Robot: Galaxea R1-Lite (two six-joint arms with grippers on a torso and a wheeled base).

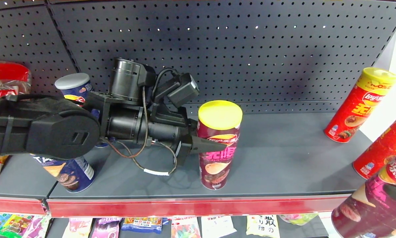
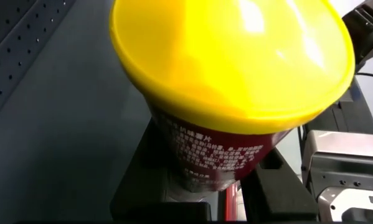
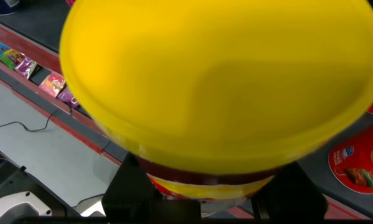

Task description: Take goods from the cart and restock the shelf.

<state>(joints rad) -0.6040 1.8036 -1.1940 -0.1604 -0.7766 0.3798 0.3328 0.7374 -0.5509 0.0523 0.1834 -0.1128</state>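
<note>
Nearest, at the lower right, the right pincer (image 3: 211, 199) pinches a second maroon can (image 1: 373, 208) just under its yellow lid, held tilted in front of the shelf's red front strip (image 1: 191, 206). Beyond the strip, the left pincer (image 1: 217, 143) is pressed onto a maroon can (image 1: 219, 145) with a yellow lid. This can is upright near the front of the grey shelf (image 1: 284, 158). Left of it are two blue cans (image 1: 67, 173), one behind the arm. Farther right, two red cans (image 1: 360, 105) lean. The pegboard (image 1: 234, 49) backs the shelf.
</note>
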